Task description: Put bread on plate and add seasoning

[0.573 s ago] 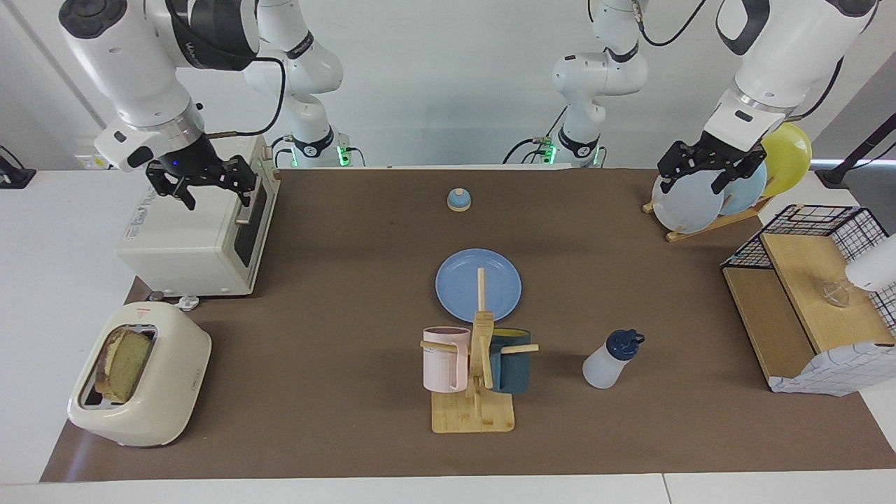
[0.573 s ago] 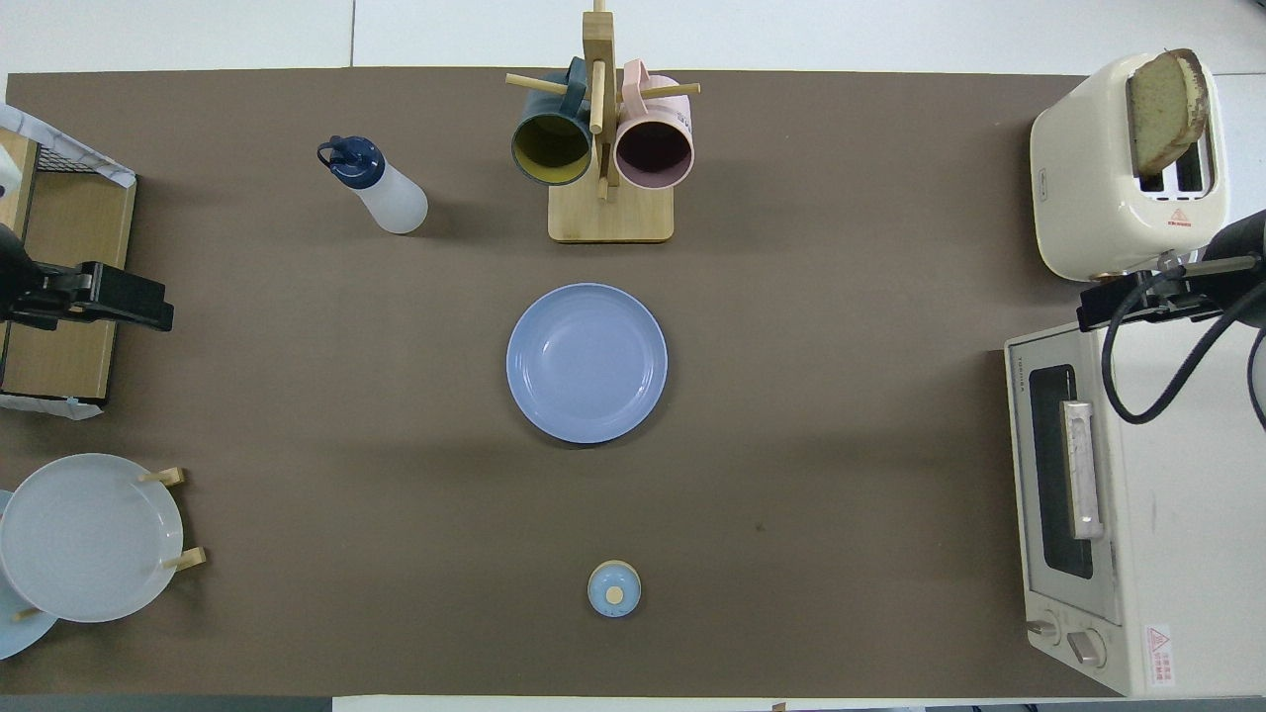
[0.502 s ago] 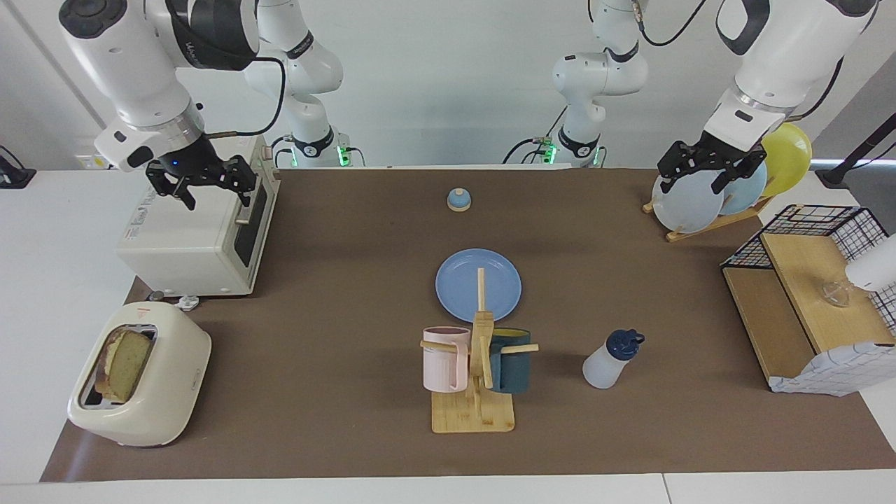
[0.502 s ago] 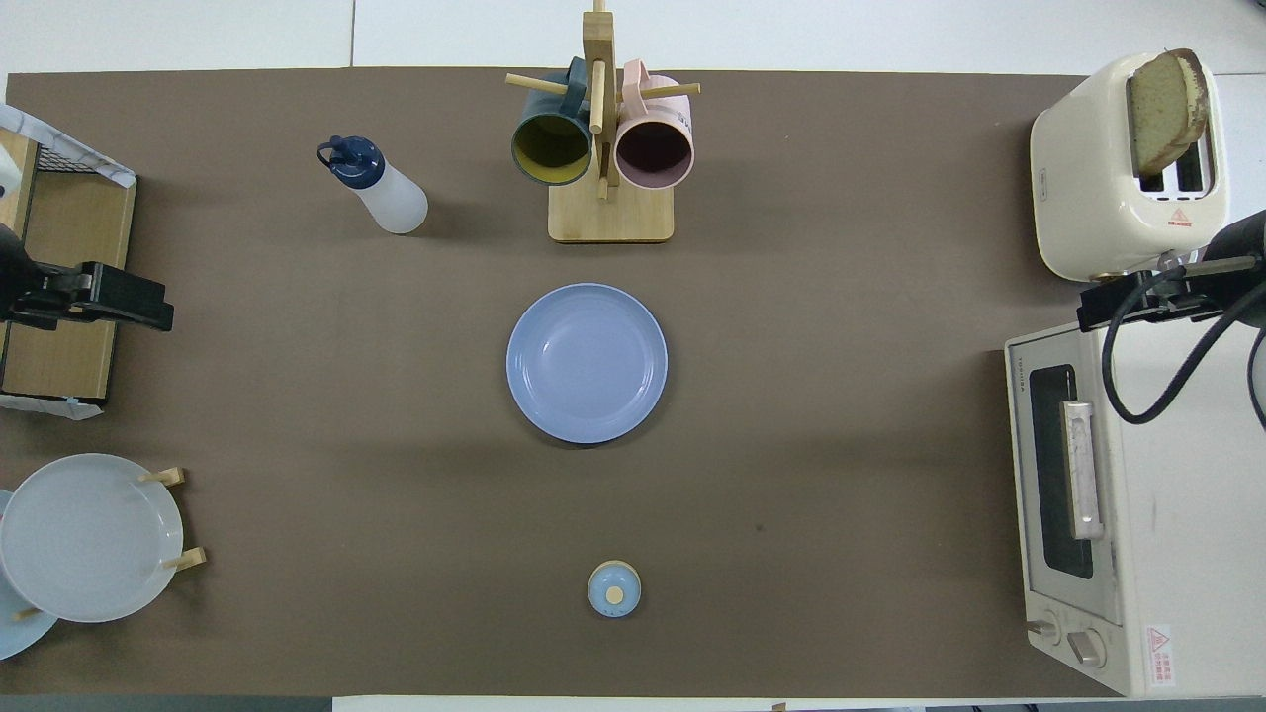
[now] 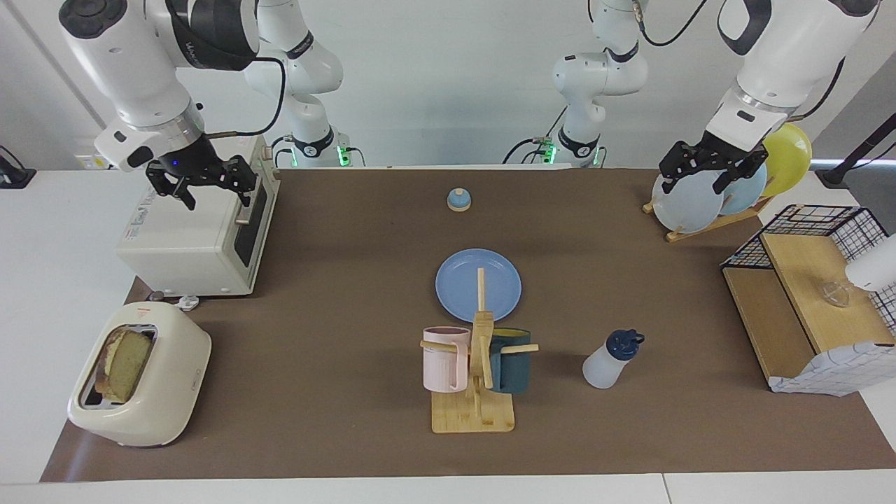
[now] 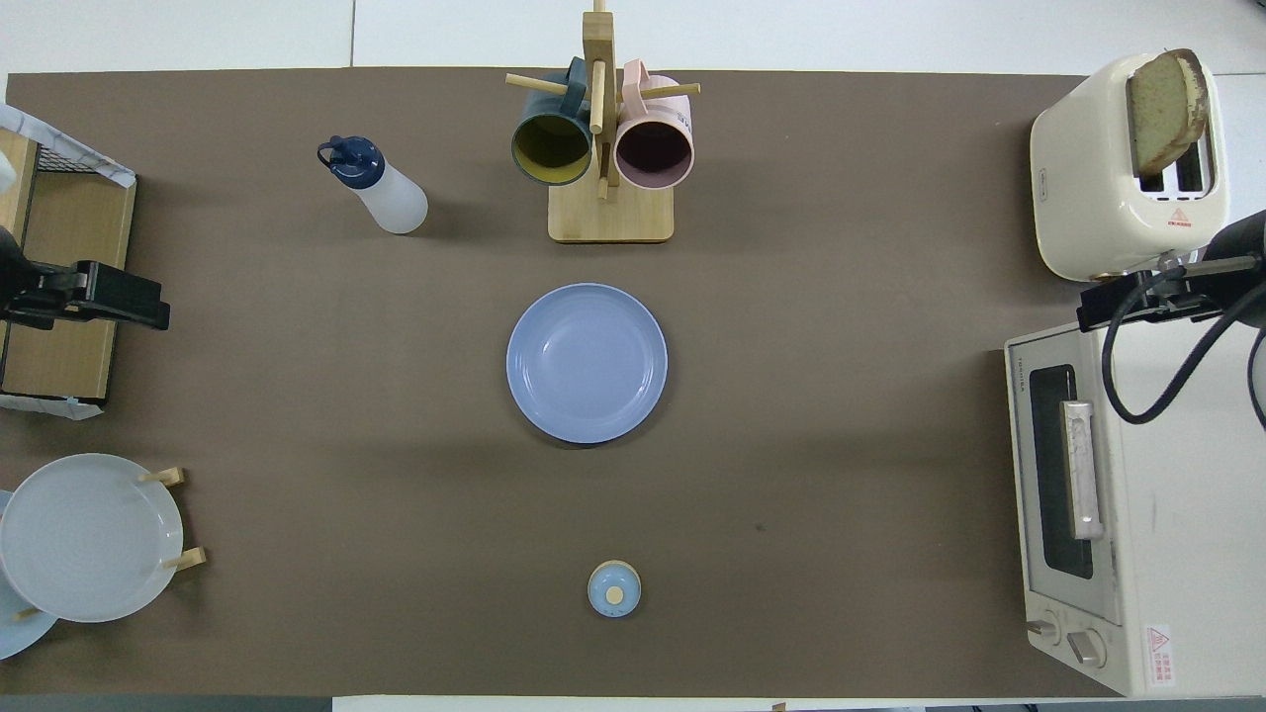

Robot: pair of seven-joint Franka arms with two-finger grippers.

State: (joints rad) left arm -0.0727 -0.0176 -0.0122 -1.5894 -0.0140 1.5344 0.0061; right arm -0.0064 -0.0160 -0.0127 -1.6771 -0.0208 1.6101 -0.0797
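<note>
Nothing is done yet: the bread (image 5: 124,364) is seen upright in a slot of the cream toaster (image 5: 164,392), which sits at the right arm's end of the counter (image 5: 336,294), well apart from the plate (image 5: 478,283), the landmark used here. The plate lies flat and bare at mid-counter. The seasoning (image 5: 607,362) stands farther from the robots than the plate, toward the left arm's end, beside the mug rack (image 5: 476,392), which is just beside the plate. The right gripper (image 5: 208,183) hangs over the toaster oven (image 5: 203,231), jaws released and empty; the left gripper (image 5: 705,170) hangs over the wooden crate beside the pale plates, jaws likewise spread, nothing held. Step in hand, as judged: bread to be fetched by the right arm, being the closer one. The slice should prob. be pinched across its faces on the part that sticks out, lifted straight up so the crust isn't dragged on the slot, then tipped flat and laid at the plate's centre w/o clipping the rack's pegs. Materials: the slice looks spongy, pale yellow-green w/ brown crust, square, so light pressure is advised; the plate is smooth, round, shallow-rimmed, matte blue; the bottle is soft-looking translucent plastic w/ dark navy cap, tapered, likely squeezable; the toaster shell is glossy and rounded, the counter covered in a dull brown mat.
</note>
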